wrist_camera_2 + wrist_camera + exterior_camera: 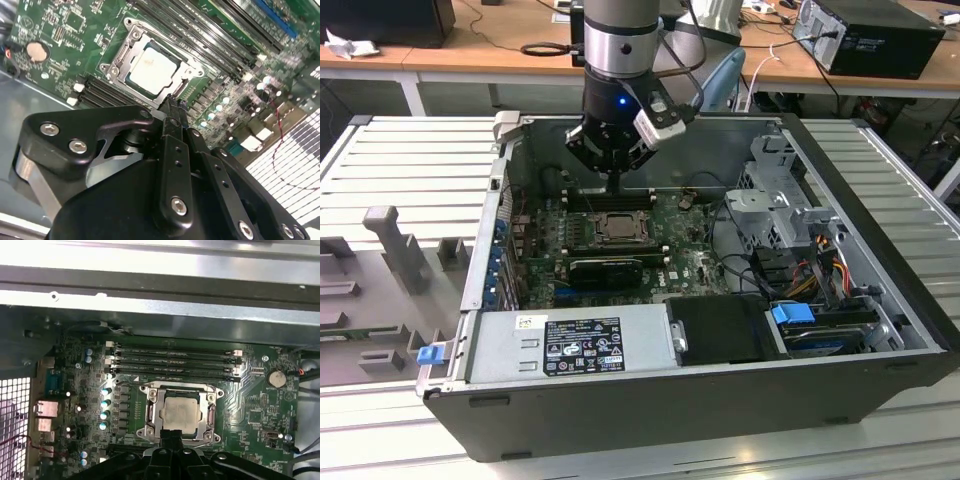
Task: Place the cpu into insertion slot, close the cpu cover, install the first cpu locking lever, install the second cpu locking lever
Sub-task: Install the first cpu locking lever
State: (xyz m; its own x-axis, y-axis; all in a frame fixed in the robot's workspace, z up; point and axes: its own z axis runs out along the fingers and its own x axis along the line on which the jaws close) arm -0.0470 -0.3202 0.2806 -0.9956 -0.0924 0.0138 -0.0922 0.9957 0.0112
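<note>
From the exterior view I see the cpu (617,227), a dull silver-grey square, lying flat in the insertion slot (588,230) near the middle of the green motherboard (690,265). The board lies in the open computer case (880,300), which rests on the slatted metal surface (410,160). The case also holds a power supply (580,345) along its near wall, a black expansion card (605,268) just beside the slot, and a drive cage (775,195) toward the exterior view's right. The arm comes straight down into the case, and the hand (618,186) hangs above the slot.

In the second wrist view the cpu cover (131,42) lies flat as a silver frame around the cpu (152,69), whose pale top shows through its window. The hand (172,102) has its fingers pressed together with nothing between them, tips by the slot's rim.

In the first wrist view, memory slots (172,360) run along the slot's far edge, and the hand (172,434) sits at the opposite edge. I cannot tell whether it touches.
</note>
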